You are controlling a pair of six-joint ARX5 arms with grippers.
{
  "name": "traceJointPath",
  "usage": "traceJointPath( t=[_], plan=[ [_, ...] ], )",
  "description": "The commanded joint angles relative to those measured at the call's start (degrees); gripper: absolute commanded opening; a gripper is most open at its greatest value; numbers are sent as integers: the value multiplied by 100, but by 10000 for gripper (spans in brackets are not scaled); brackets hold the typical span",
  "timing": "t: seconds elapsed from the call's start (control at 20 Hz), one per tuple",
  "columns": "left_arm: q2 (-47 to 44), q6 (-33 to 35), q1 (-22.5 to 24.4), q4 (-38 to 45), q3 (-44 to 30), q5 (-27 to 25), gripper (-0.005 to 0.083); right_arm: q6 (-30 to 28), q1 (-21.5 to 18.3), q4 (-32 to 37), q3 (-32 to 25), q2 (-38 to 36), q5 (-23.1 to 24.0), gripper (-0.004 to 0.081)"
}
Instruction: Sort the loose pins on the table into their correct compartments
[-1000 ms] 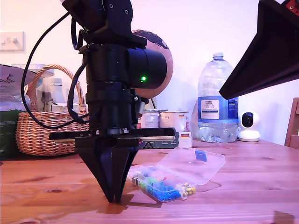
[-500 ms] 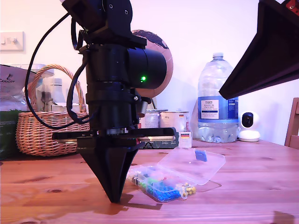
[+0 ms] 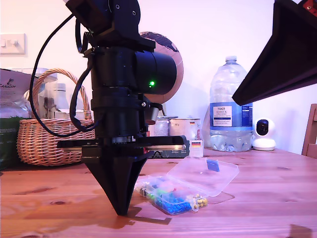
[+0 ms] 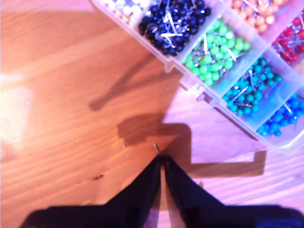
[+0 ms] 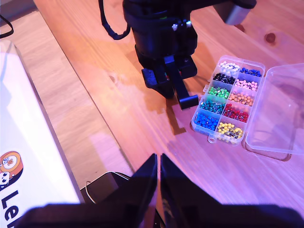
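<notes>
my first gripper [image 4: 160,160] clenched on a pin [image 4: 156,148] at the table [image 4: 61,118], beside the box [image 4: 247,90], ready for lifting | my second gripper [image 5: 158,164] clenched empty, high above box, keeping clear

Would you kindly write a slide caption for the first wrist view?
My first gripper pinches a red-headed pin on the table beside the open compartment box.

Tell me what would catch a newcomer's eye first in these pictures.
The big black arm with my first gripper fills the exterior view's left, its tips pressed to the table and shut on a pin. Just beside it lies the clear pin box, lid open, its compartments bright with colour. My second gripper hangs high above, shut.
</notes>
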Motion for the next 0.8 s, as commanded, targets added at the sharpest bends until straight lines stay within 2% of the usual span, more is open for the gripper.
traceJointPath(
  t=[0.0,0.75],
  plan=[
    [20,50,-11,-22,-61,7,-24,17,28,33,-11,31,-24,-13],
    [-507,146,-11,315,-61,17,-24,17,28,28,-11,31,-20,-13]
  ],
)
